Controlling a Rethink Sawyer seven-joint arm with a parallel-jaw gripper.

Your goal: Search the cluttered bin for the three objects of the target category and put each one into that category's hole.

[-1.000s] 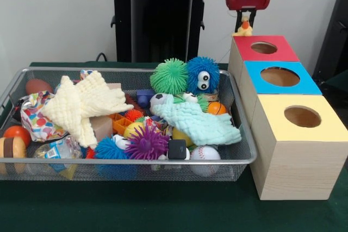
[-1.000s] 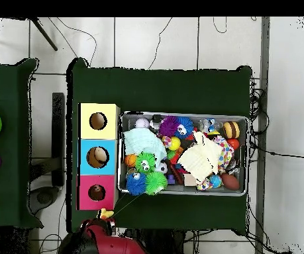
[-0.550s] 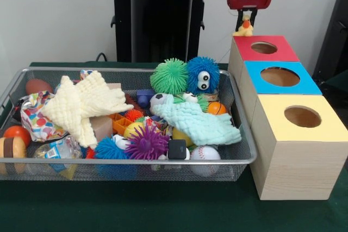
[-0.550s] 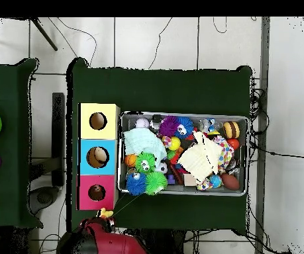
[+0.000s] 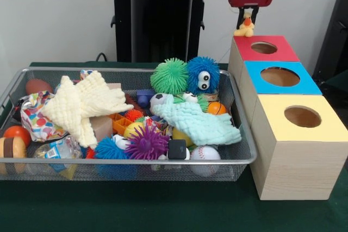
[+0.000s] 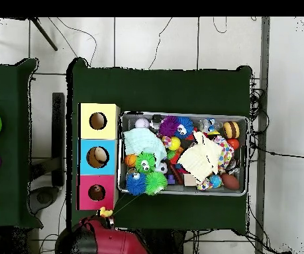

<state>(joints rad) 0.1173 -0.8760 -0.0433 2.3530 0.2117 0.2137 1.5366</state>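
Pincer [image 5: 247, 21] is clamped on my yellow duck [image 5: 244, 27], hanging just behind the red box [image 5: 246, 52]; its hole [image 5: 264, 48] lies forward and right of the duck, away from the bin [image 5: 239, 150].

The arm is coming down from above in the front view, its red and black wrist housing standing vertical. The gripper [image 5: 247, 21] is hanging straight below the housing, pointing downward, with its fingers closed on a small yellow duck toy [image 5: 245, 27]. In the overhead view the arm's red body is showing at the bottom edge, with the gripper [image 6: 104, 213] and the duck toy at its upper tip.
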